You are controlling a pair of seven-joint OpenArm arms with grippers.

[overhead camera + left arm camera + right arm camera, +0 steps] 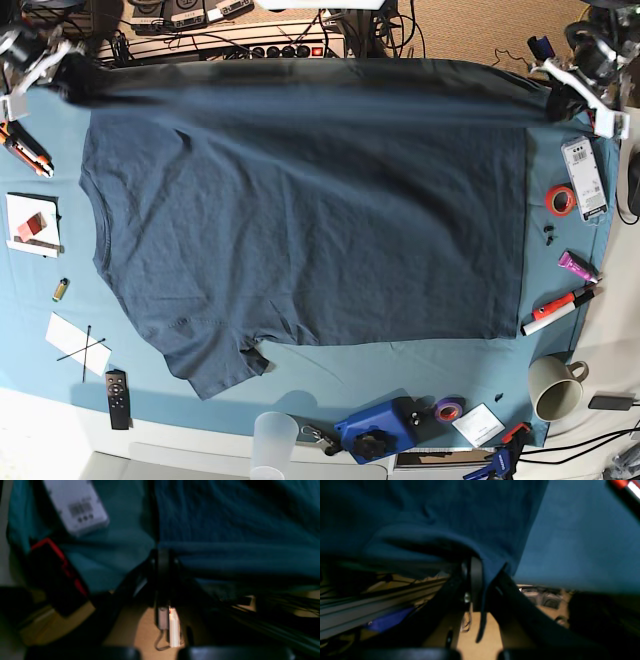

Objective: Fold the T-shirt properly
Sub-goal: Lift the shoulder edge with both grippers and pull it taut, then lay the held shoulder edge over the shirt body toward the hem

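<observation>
The dark navy T-shirt (300,200) lies spread over the teal table cloth (400,370), neck to the left, hem to the right, one sleeve (215,365) toward the front. Its far edge is raised as a dark band between both grippers. My left gripper (556,95) is shut on the far right corner; in the left wrist view the gripper (162,555) pinches the shirt (237,530) beside the cloth (112,542). My right gripper (62,72) is shut on the far left corner; in the right wrist view the gripper (473,572) pinches the fabric (432,517).
Right of the shirt lie a white barcode box (583,178), a red tape roll (560,198), markers (557,306) and a mug (553,386). At the front stand a blue tool (385,430), a plastic cup (275,440) and a remote (117,397). An orange cutter (25,148) and papers (32,222) lie left.
</observation>
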